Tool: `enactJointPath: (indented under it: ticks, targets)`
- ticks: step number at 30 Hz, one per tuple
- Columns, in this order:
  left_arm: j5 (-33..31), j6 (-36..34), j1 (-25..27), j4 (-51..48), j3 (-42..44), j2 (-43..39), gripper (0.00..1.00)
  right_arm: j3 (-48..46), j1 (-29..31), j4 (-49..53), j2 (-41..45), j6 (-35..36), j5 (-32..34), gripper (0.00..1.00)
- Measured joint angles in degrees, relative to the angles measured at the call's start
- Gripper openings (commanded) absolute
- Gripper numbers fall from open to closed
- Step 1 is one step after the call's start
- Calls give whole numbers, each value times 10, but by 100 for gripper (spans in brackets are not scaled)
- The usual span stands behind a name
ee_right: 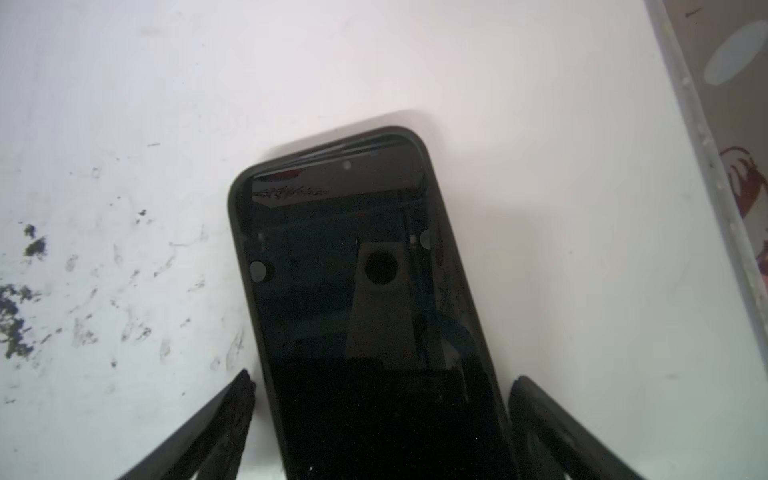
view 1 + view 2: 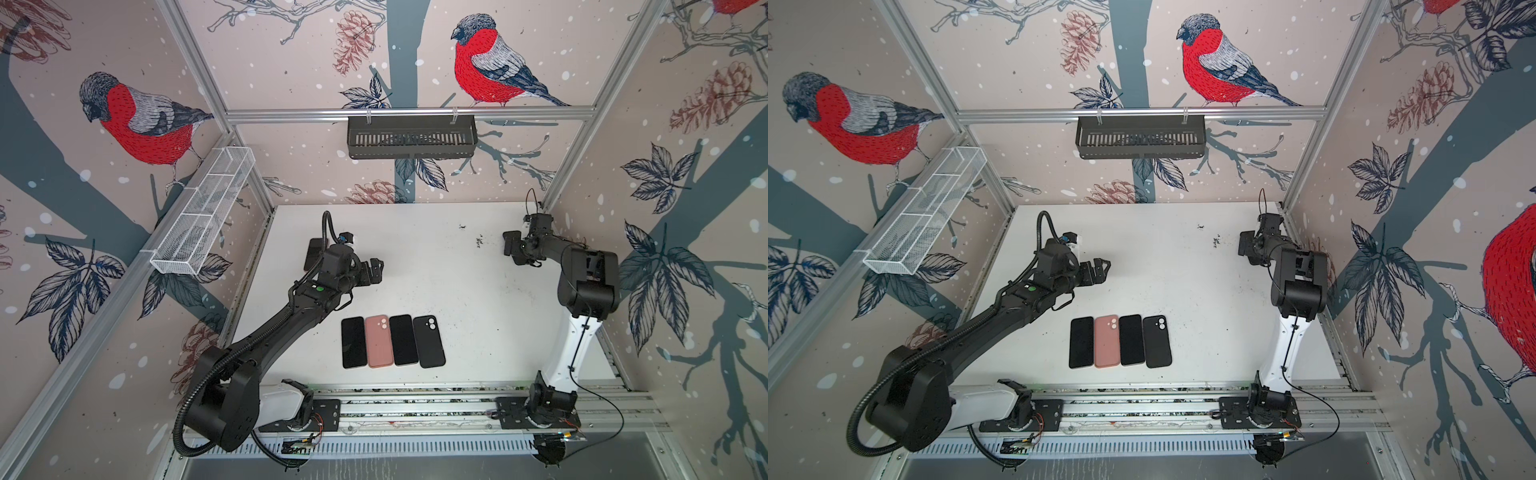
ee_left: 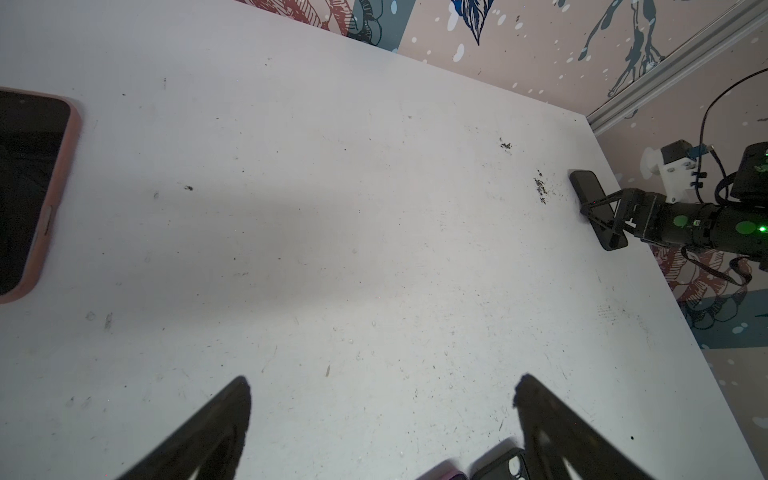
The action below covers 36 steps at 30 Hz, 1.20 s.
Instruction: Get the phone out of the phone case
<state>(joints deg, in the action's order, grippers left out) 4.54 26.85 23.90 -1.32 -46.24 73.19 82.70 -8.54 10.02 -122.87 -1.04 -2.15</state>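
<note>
A black phone in a black phone case (image 1: 353, 270) lies screen up near the table's far right edge. My right gripper (image 1: 382, 380) is open and straddles its near end. A narrow strip of table shows between the left finger and the case's side; the right finger is right against the case. The left wrist view shows that phone (image 3: 592, 199) under the right gripper from across the table. My left gripper (image 3: 383, 381) is open over bare table left of centre and holds nothing; it shows in both top views (image 2: 376, 268) (image 2: 1102, 268). A second phone in a pink case (image 3: 25, 187) lies at the far left, partly behind the left arm (image 2: 312, 254).
A row lies near the front edge: a bare black phone (image 2: 353, 343), an empty pink case (image 2: 379, 340), another black phone (image 2: 403, 340) and an empty black case (image 2: 430, 340). Dark crumbs (image 1: 16, 316) dot the table beside the right gripper. A wire basket (image 2: 203, 216) hangs on the left wall.
</note>
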Motion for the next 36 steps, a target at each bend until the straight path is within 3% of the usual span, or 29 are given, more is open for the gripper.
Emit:
enactJointPath:
  ticks: [14, 20, 25, 36]
  targets:
    - [35, 15, 0, 11, -3, 4, 98, -41, 4, -46, 15, 10, -14, 71]
    - [54, 25, 7, 28, -13, 20, 98, -73, 14, -51, 37, -3, -9, 50]
    - [89, 49, 19, 77, -17, 53, 98, -98, 27, -45, 60, -9, -9, 40]
    - [184, 162, 44, 258, -37, 184, 98, -179, 102, -61, 122, -22, -106, 35]
